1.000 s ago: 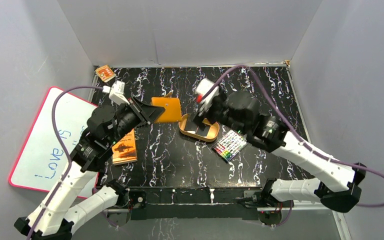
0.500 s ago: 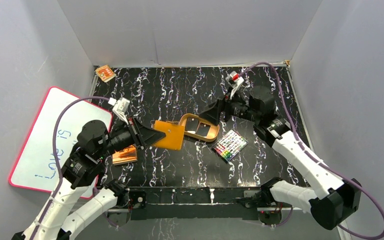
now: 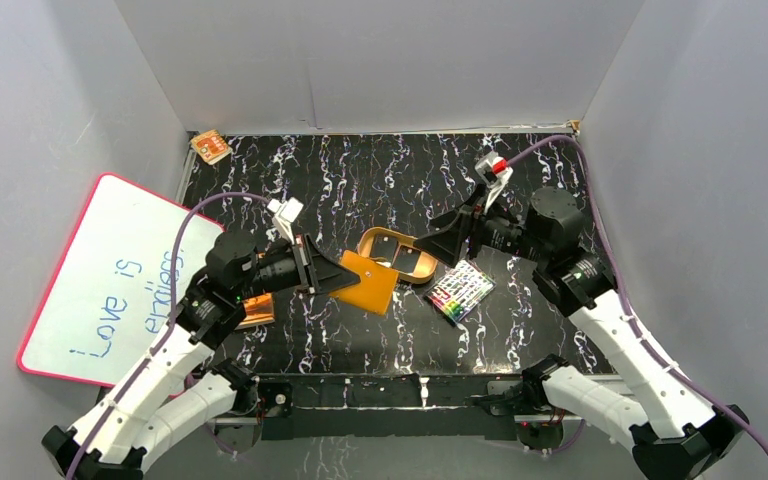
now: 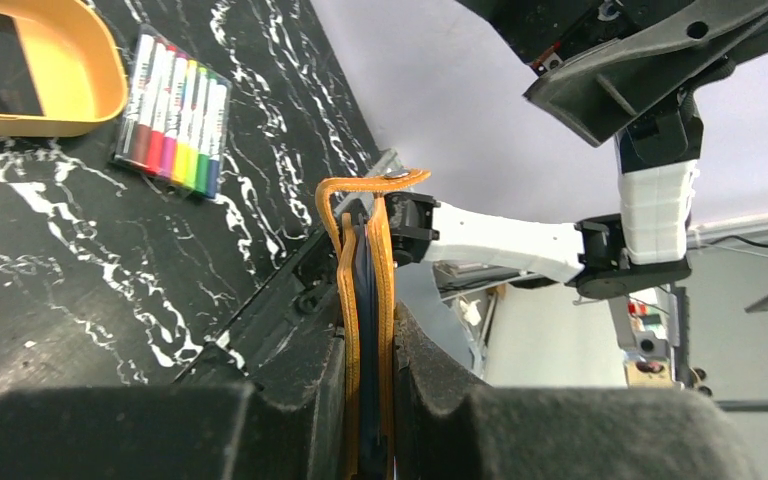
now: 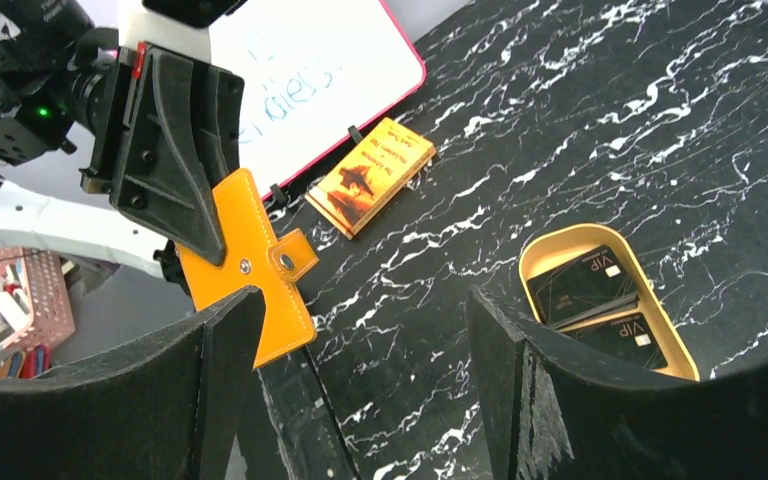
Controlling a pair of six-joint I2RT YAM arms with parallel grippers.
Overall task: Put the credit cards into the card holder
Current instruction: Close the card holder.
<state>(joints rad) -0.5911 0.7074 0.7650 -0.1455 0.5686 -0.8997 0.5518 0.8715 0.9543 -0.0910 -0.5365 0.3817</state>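
Note:
My left gripper point(image 3: 335, 277) is shut on the orange card holder point(image 3: 370, 282) and holds it above the table at front centre. In the left wrist view the holder point(image 4: 367, 270) stands edge-on between the fingers, folded shut. It shows in the right wrist view point(image 5: 245, 270) with its snap tab. Two black credit cards point(image 3: 400, 254) lie in the tan oval tray point(image 3: 369, 237); they also show in the right wrist view point(image 5: 600, 305). My right gripper point(image 3: 435, 243) is open and empty, just right of the tray, in the air.
A pack of coloured markers point(image 3: 459, 290) lies right of the tray. An orange printed booklet point(image 3: 253, 310) lies under the left arm. A whiteboard point(image 3: 110, 275) leans at the left. A small orange item point(image 3: 209, 146) sits in the back left corner.
My left gripper has carried the card holder right and toward the front. My right gripper has drawn back from over the tray to its right side, uncovering the cards.

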